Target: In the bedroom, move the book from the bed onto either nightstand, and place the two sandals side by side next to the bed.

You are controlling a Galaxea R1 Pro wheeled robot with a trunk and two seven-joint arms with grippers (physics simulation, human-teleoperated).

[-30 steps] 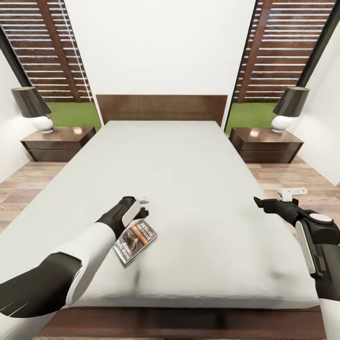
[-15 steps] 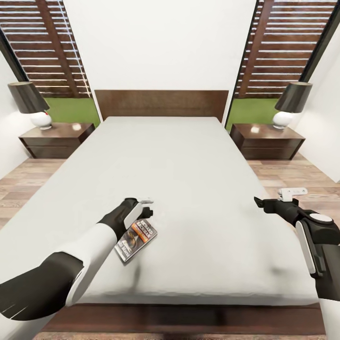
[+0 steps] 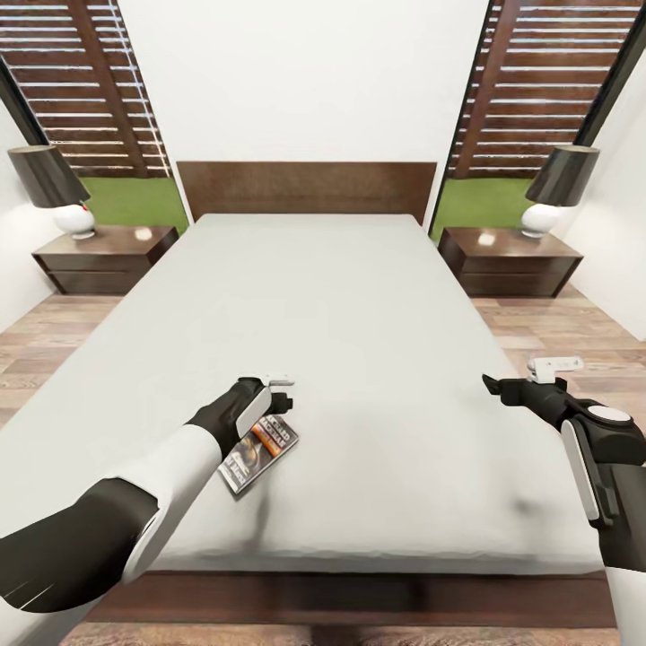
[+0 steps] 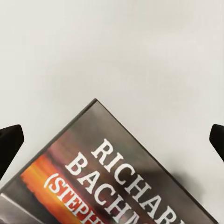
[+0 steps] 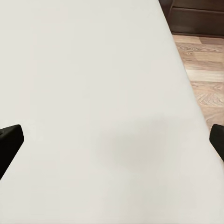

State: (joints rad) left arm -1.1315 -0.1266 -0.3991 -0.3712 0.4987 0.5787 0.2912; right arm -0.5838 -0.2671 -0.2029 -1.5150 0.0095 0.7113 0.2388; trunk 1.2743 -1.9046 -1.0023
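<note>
My left gripper (image 3: 280,388) sits lower left of centre in the head view, just above the book (image 3: 258,444), its jaws spread wide and holding nothing. In the left wrist view the two dark fingertips (image 4: 9,147) stand at the frame's opposite edges, with the book's (image 4: 112,182) corner and white lettering between them in the lower half, lying flat on the pale mattress. My right gripper (image 3: 516,381) is at the right of the head view over the mattress edge, likewise released; its fingertips (image 5: 9,140) flank bare mattress, with wood floor (image 5: 205,70) at the upper right. The book rests near the foot of the bed (image 3: 359,296), which fills the frame's middle. One nightstand (image 3: 103,256) stands at the left edge, the other nightstand (image 3: 511,260) at the right, each bearing a lamp (image 3: 49,188).
</note>
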